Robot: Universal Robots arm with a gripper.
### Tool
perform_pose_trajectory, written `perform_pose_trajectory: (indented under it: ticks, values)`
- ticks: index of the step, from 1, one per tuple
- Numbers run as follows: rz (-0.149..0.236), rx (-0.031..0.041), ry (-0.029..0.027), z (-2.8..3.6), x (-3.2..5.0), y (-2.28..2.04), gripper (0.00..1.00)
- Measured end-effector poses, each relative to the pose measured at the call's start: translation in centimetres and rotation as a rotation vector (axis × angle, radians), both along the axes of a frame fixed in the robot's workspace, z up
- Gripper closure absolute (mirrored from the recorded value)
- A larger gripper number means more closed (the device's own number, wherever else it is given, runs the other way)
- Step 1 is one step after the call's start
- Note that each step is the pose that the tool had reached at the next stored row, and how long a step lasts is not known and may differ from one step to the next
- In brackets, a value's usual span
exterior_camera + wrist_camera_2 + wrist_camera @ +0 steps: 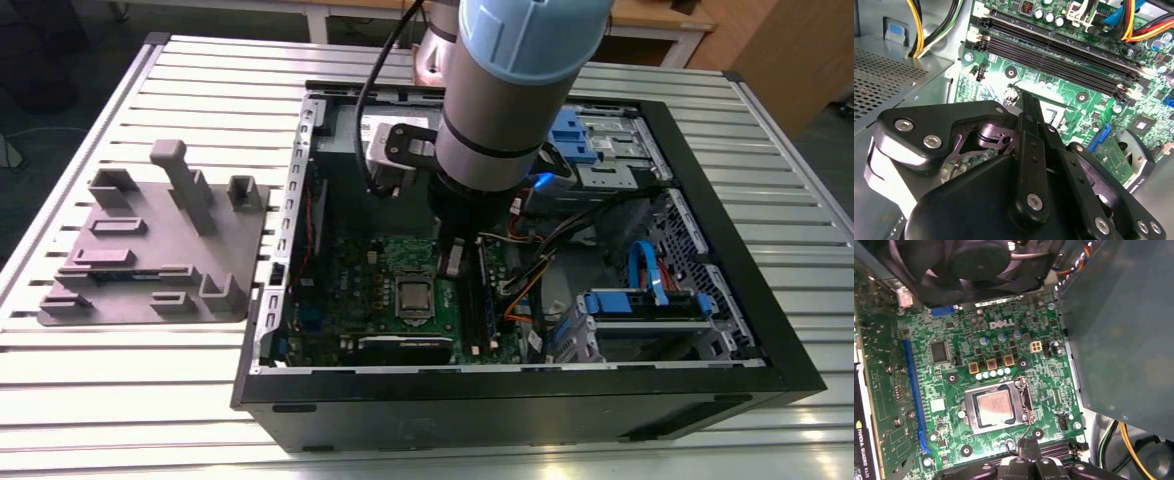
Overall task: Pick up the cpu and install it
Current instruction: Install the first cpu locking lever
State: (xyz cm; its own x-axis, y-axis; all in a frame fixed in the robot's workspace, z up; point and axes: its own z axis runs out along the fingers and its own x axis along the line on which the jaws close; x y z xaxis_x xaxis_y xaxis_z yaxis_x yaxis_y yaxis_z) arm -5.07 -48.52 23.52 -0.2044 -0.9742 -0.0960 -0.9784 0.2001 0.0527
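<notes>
The cpu [995, 407] lies flat in the socket frame [996, 409] on the green motherboard [1004, 360], metal top up. It is square, so it has no long axis; in the first wrist view its edges sit slightly turned from the picture's, parallel to the frame around it.

In the exterior view the cpu [415, 298] sits in the front left part of the open computer case [534, 395] on the slatted table [120, 400], at about 7 o'clock from the arm's [514, 90] lower end.

The tool [1030, 102] hangs above the board just beside the socket — its black fingers [1029, 150] meet at one narrow tip, closed on nothing visible. It is apart from the cpu. The long black memory slots [1059, 60] run past the tip at about 1 o'clock in the second wrist view.

A grey fixture tray [147, 250] stands on the table at the case's 9 o'clock — well apart from the arm.
</notes>
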Motion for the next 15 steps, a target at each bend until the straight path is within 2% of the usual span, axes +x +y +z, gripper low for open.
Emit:
perform_pose_trajectory:
  ticks: [2, 4, 6, 8, 9, 12, 15]
  values:
    - [0.015, -0.0030, 0.0000, -0.02, 0.00, -0.01, 0.89]
    - [0.025, -0.0136, 0.0001, -0.03, 0.00, -0.02, 0.89]
    - [0.031, -0.0298, 0.0003, -0.02, -0.01, -0.04, 0.89]
    - [0.036, -0.0523, 0.0005, -0.03, -0.01, -0.04, 0.89]
    - [0.040, -0.0607, 0.0006, -0.07, -0.01, -0.04, 0.89]
    - [0.058, -0.0718, 0.0010, -0.24, -0.01, -0.04, 0.89]
    - [0.076, -0.0790, 0.0028, -0.39, -0.01, -0.05, 0.89]
